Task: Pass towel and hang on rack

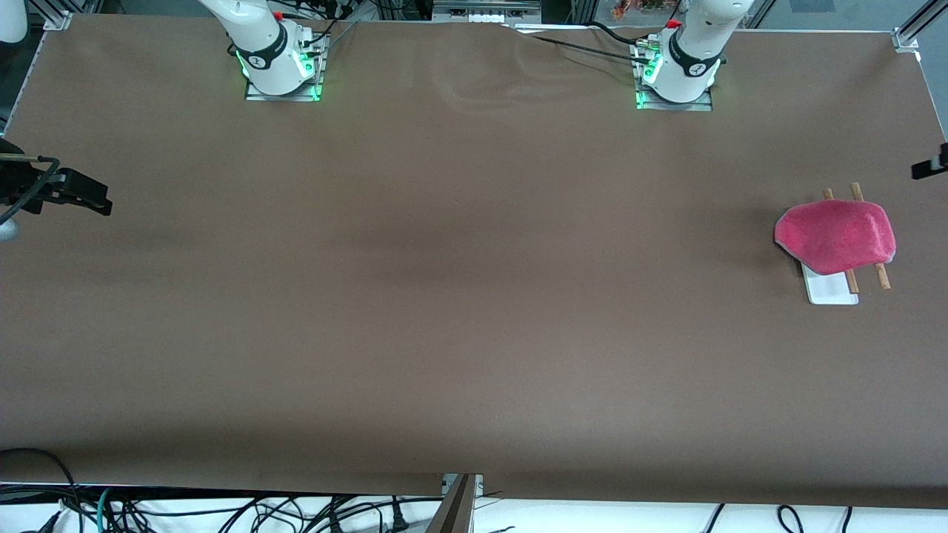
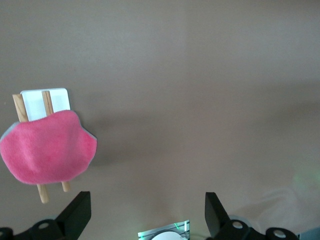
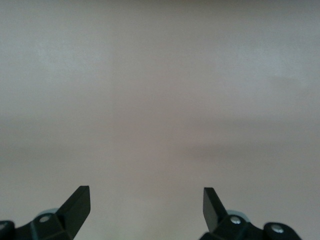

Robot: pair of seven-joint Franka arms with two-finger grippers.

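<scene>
Fuzzy pink towel (image 1: 835,237) over thin wooden rack (image 1: 829,287) rods, crosspiece hidden; left gripper (image 2: 147,215) and right gripper (image 3: 146,210) both spread, empty.

The front camera looks down from high across the table (image 1: 474,296) toward both bases, sharing the towel-draped rack (image 1: 833,289) with the downward-facing left wrist camera above it.

White arms (image 1: 255,33), black end effectors (image 3: 145,212)
</scene>
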